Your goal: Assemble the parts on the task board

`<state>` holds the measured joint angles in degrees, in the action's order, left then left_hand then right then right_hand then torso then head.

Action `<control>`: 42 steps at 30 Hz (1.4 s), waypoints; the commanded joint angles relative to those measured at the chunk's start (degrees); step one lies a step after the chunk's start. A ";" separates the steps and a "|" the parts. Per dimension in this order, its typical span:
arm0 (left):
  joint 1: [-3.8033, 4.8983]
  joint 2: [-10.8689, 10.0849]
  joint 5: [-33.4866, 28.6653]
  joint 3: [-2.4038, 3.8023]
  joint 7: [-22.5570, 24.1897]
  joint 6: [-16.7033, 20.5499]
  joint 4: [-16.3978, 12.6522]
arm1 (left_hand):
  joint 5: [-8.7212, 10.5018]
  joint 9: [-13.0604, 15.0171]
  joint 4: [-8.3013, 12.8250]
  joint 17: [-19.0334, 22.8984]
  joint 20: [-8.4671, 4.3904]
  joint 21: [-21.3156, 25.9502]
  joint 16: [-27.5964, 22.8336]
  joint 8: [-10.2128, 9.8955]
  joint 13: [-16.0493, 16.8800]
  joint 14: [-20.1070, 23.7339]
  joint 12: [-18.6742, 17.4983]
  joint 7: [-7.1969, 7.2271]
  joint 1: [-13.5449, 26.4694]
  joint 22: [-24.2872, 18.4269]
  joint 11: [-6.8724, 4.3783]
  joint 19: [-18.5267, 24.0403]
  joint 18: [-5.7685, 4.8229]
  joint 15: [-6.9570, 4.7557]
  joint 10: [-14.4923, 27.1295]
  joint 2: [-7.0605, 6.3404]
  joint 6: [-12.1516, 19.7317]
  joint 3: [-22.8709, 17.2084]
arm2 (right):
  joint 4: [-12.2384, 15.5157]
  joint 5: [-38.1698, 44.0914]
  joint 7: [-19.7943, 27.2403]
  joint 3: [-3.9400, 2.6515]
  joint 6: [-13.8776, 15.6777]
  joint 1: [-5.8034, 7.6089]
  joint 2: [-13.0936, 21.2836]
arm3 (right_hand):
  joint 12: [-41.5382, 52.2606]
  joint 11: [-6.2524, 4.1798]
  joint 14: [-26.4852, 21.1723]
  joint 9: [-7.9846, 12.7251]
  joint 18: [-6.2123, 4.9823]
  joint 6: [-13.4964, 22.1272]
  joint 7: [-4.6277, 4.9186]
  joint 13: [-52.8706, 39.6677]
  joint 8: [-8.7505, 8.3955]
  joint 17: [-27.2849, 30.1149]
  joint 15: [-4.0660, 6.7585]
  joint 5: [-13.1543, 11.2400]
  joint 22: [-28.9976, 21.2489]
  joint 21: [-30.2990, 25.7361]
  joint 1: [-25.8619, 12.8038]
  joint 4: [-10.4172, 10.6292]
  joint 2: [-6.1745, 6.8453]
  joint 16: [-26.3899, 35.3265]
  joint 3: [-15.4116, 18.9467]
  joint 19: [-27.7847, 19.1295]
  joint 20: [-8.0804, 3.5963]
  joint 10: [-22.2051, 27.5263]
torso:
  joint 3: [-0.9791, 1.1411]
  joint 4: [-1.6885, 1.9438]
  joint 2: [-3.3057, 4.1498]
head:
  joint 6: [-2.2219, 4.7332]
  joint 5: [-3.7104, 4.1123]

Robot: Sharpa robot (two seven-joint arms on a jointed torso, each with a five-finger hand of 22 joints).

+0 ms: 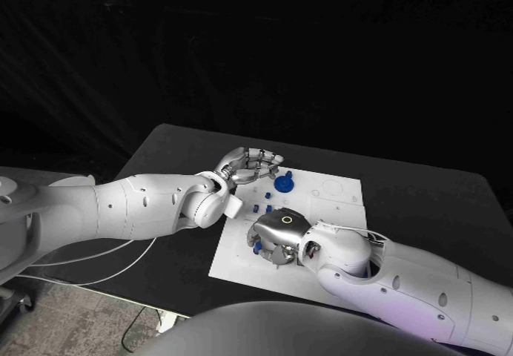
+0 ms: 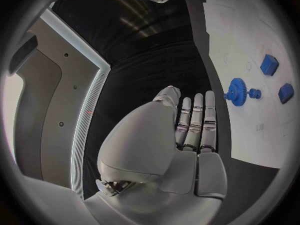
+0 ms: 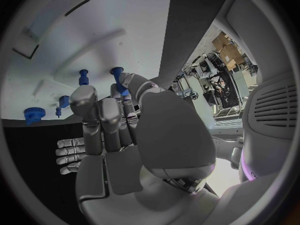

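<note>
The white task board (image 1: 326,194) lies mid-table. My left hand (image 1: 248,165) hovers by its far left corner with fingers curled together and nothing in them, just beside a blue gear (image 1: 283,182). From the left wrist, the left hand (image 2: 194,125) points past the board's edge toward the gear (image 2: 236,91), a small peg (image 2: 254,93) and two blue blocks (image 2: 269,65). My right hand (image 1: 276,236) is over the board's near left part. In the right wrist view its fingers (image 3: 103,117) close around a blue peg (image 3: 117,75); a second peg (image 3: 84,76) stands beside it.
Small blue parts (image 1: 263,195) lie on the board between the two hands. The board's right half (image 1: 342,189) carries printed outlines and recesses. Black table (image 1: 428,193) surrounds the board. A white cable (image 1: 96,256) runs along the table's left edge.
</note>
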<state>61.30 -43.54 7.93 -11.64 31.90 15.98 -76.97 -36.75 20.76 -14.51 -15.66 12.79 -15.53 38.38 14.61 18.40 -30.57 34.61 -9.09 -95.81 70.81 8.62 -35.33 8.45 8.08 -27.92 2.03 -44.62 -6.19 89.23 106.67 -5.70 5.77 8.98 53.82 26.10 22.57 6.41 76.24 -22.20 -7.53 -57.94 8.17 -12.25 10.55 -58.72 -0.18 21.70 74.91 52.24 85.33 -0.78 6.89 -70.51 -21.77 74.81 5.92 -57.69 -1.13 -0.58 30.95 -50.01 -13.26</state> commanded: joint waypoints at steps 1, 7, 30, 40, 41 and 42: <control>0.02 0.18 -0.39 0.04 0.21 -1.23 -0.05 | -0.35 -0.07 0.00 0.07 -0.02 -0.39 0.17 0.28 -0.08 0.21 0.24 -0.08 -0.15 0.05 0.37 0.31 0.16 0.24 0.09 0.46 0.29 -0.32 | -0.25 0.36 0.47 0.01 -0.29 -0.28 -0.15 | 0.21 -1.92 -0.56 -0.04 0.31 -0.12 0.02 -1.21 -0.40 0.26 0.07 0.11 5.72 -0.18 0.34 -0.50 0.02 0.34 -0.06 -0.51 0.00 -2.22 | 0.02 0.06 -0.01 | 0.01 -0.10; 0.02 0.16 -0.67 0.04 0.06 -1.34 0.04 | -0.35 -0.07 0.00 0.07 -0.02 -0.39 0.17 0.28 -0.08 0.21 0.24 -0.08 -0.15 0.05 0.37 0.31 0.16 0.24 0.09 0.46 0.29 -0.32 | -0.48 0.33 -0.11 0.05 -1.37 -0.57 0.03 | -1.54 -1.33 -1.67 0.59 0.04 2.53 0.13 -1.11 -2.34 1.73 -0.05 -2.72 5.20 -1.92 -0.84 -0.39 0.31 1.50 -0.08 -1.75 0.12 1.55 | -0.03 -0.13 -0.03 | 0.01 -0.15; -0.24 -0.10 -1.82 0.02 -0.06 -1.39 0.38 | -0.35 -0.07 0.00 0.07 -0.02 -0.39 0.17 0.28 -0.08 0.21 0.24 -0.08 -0.15 0.05 0.37 0.31 0.16 0.24 0.09 0.46 0.29 -0.32 | 9.85 -23.09 2.15 0.00 6.71 7.23 17.32 | 9.79 0.42 -5.76 7.27 -0.96 15.16 -0.23 -7.41 -4.33 5.67 -2.25 -17.15 3.28 -12.38 0.58 16.96 2.83 3.39 14.19 -4.63 2.27 16.31 | -0.19 -0.62 -0.42 | 0.01 1.34; -0.41 -0.48 -1.86 0.01 -0.15 -1.54 0.47 | -0.35 -0.15 0.02 0.13 -0.04 -0.45 0.20 0.37 -0.23 0.21 0.25 -0.12 -0.19 0.29 0.40 0.43 0.12 0.29 0.10 0.54 0.37 -0.40 | 10.60 -30.90 -2.72 0.18 3.06 10.20 27.17 | 56.70 -4.49 5.46 3.04 1.72 8.28 -1.41 -56.37 4.80 -11.46 1.68 -12.56 7.60 4.94 -5.37 15.62 -1.43 -8.33 18.13 4.41 -1.06 -15.06 | -0.24 -1.03 -0.43 | 0.01 2.23; -0.42 -0.57 -1.86 0.01 -0.16 -1.58 0.46 | -0.35 -0.15 0.02 0.13 -0.04 -0.45 0.20 0.37 -0.23 0.21 0.25 -0.12 -0.19 0.29 0.40 0.43 0.12 0.29 0.10 0.54 0.37 -0.40 | 10.34 -30.29 -4.19 0.21 1.71 10.06 27.65 | 58.94 -4.72 7.18 2.72 2.34 7.84 -1.70 -60.40 5.30 -14.62 2.05 -12.79 8.40 8.72 -7.98 16.38 -1.89 -10.20 18.90 6.01 -1.39 -18.45 | -0.24 -1.01 -0.45 | 0.01 2.29; -0.43 -0.64 -1.86 0.01 -0.17 -1.60 0.47 | -0.35 -0.15 0.02 0.13 -0.04 -0.45 0.20 0.37 -0.23 0.21 0.25 -0.12 -0.19 0.29 0.40 0.43 0.12 0.29 0.10 0.54 0.37 -0.40 | 10.11 -29.90 -5.38 0.23 0.76 9.92 27.96 | 60.37 -5.11 8.47 2.41 2.76 7.27 -2.08 -63.03 5.75 -16.94 2.38 -12.93 8.97 11.49 -9.72 16.90 -2.11 -11.55 19.45 7.23 -1.78 -20.71 | -0.24 -1.03 -0.45 | 0.01 2.31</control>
<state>60.90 -44.18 6.45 -11.66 31.46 15.50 -76.39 -36.73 20.66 -14.51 -15.58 12.79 -15.78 38.38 14.61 18.22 -30.57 34.61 -9.09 -95.81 71.05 8.62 -35.34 8.45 8.08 -27.92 2.03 -44.62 -6.19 99.50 78.48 -6.49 5.94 13.78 63.95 53.93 82.10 1.35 83.30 -19.67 -5.38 -50.41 6.13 -73.00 16.10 -73.62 2.08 8.97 74.93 62.55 76.31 15.84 4.80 -81.40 -2.74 81.47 4.28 -77.37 -1.38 -1.49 30.47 -50.01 -11.01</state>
